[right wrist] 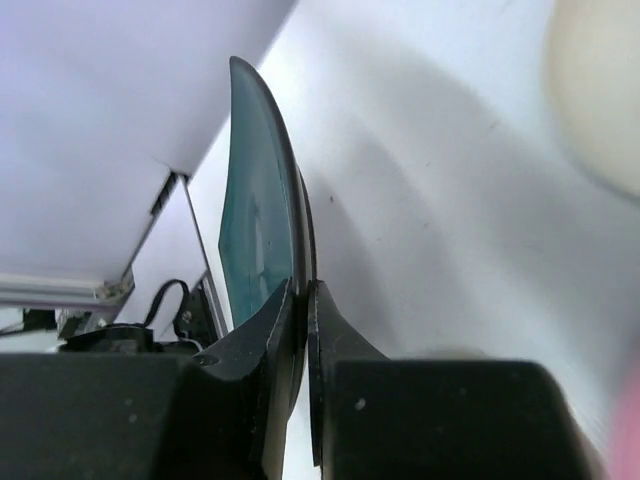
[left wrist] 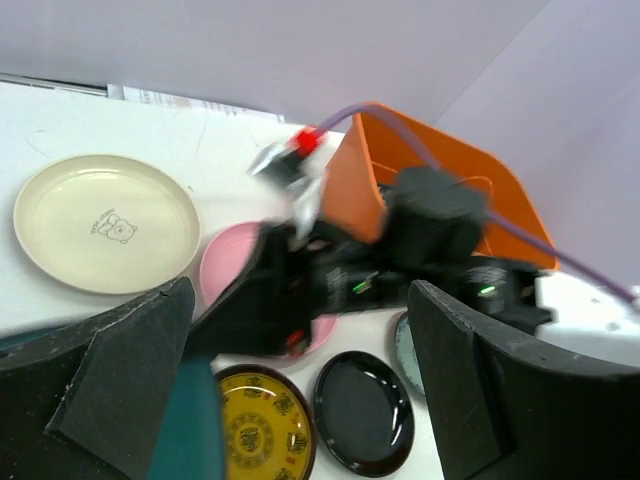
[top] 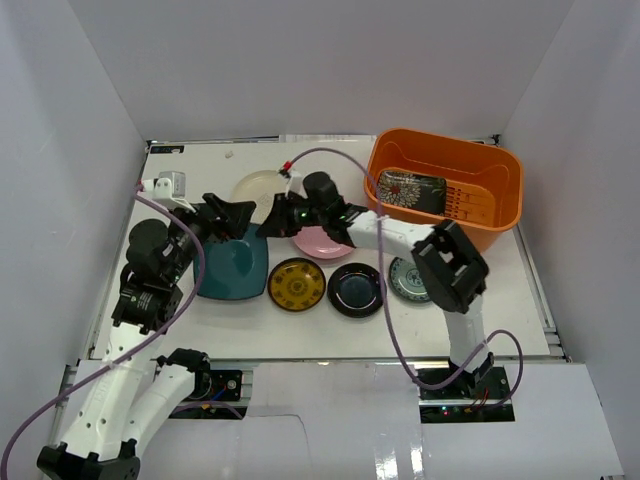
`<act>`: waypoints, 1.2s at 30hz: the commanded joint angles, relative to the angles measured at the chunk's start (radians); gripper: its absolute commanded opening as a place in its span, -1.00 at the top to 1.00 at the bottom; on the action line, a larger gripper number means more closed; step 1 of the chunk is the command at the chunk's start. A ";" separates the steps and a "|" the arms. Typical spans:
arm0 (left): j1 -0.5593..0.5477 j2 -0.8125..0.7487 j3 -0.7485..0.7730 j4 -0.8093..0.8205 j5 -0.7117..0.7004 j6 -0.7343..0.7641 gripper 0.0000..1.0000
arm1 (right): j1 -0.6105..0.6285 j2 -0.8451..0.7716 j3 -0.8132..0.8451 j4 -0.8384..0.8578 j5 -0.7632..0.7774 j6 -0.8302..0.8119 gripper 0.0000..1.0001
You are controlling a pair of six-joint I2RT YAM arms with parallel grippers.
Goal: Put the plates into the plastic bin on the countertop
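Though unclear from above, its wrist view shows the right hand clamped on the teal plate; left hand spread.

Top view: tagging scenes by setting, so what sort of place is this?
Probably a robot test cell: white walls box in the table, left arm and right arm mounted at its edge.

No legible text anywhere, tiny print on round cream plate too small to read
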State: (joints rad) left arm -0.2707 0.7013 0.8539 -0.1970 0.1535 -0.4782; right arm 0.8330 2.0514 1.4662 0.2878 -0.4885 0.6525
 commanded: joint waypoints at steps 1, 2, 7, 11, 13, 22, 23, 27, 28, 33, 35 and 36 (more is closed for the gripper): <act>-0.004 -0.040 0.025 0.031 -0.023 -0.052 -0.96 | -0.135 -0.267 -0.091 0.160 0.045 0.035 0.85; -0.005 -0.042 0.030 0.039 -0.022 -0.057 -0.95 | -0.209 -0.352 -0.127 0.165 0.050 0.041 0.85; -0.005 0.000 -0.001 0.088 -0.005 -0.106 -0.94 | -0.498 -0.593 -0.312 0.209 0.002 0.134 0.84; -0.005 0.113 -0.065 0.128 -0.002 -0.166 -0.91 | -0.804 -0.712 -0.443 0.220 -0.001 0.188 0.85; -0.005 0.206 -0.084 0.151 -0.012 -0.221 -0.89 | -0.902 -0.741 -0.506 0.215 0.010 0.200 0.85; 0.031 0.524 -0.138 0.326 -0.208 -0.424 -0.86 | -1.078 -0.616 -0.566 0.172 0.114 0.130 0.85; 0.036 0.590 -0.122 0.321 -0.230 -0.424 -0.86 | -1.078 -0.602 -0.560 0.163 0.119 0.113 0.84; 0.074 0.731 -0.081 0.372 -0.258 -0.419 -0.86 | -1.078 -0.547 -0.523 0.094 0.157 0.044 0.84; 0.085 0.762 -0.063 0.378 -0.247 -0.419 -0.87 | -1.075 -0.542 -0.511 0.076 0.168 0.026 0.80; 0.165 0.986 0.007 0.429 -0.111 -0.416 -0.86 | -1.048 -0.549 -0.478 -0.058 0.258 -0.100 -0.34; 0.185 1.033 0.039 0.447 -0.075 -0.408 -0.85 | -1.039 -0.571 -0.461 -0.090 0.293 -0.131 -0.70; 0.191 1.075 0.051 0.462 -0.063 -0.402 -0.84 | -1.032 -0.594 -0.455 -0.122 0.319 -0.166 -0.86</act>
State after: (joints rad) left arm -0.0978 1.7390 0.8528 0.1963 0.0185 -0.8890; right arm -0.2180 1.5394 0.9417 0.1753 -0.2398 0.5850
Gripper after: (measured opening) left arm 0.924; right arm 0.894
